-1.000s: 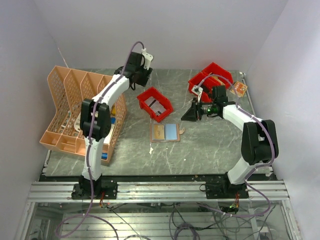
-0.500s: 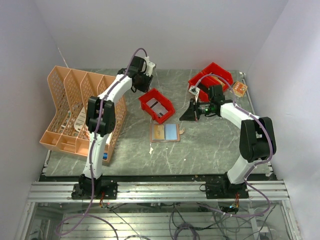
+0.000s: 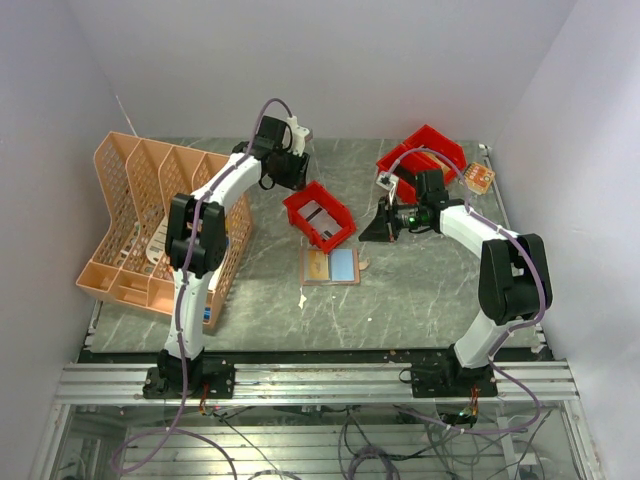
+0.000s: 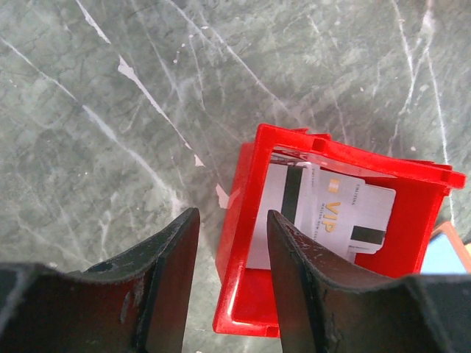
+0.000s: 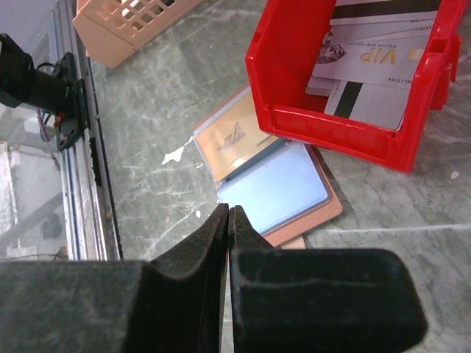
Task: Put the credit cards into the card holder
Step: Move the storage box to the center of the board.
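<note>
The tan card holder [image 3: 331, 282] [image 5: 329, 213] lies open on the table. A light blue credit card [image 3: 343, 264] [image 5: 276, 190] sits on its right half and an orange card [image 5: 232, 138] on its left half. Several whitish credit cards with dark stripes [image 4: 324, 213] [image 5: 372, 55] lie in a red bin [image 3: 335, 232] [image 4: 243, 294]. My left gripper [image 3: 297, 172] [image 4: 232, 220] is open, its fingers either side of the bin's left wall. My right gripper [image 3: 368, 232] [image 5: 229, 209] is shut and empty, hovering just right of the card holder.
A peach mesh file rack [image 3: 165, 215] fills the left side. Two more red bins [image 3: 425, 155] stand at the back right, with a small orange item [image 3: 478, 178] beside them. White scraps [image 5: 175, 154] lie on the marble top near the holder.
My left gripper has dropped towards the red bin and narrowed around its wall; the bin has shifted slightly right. My right gripper has shut and edged left.
</note>
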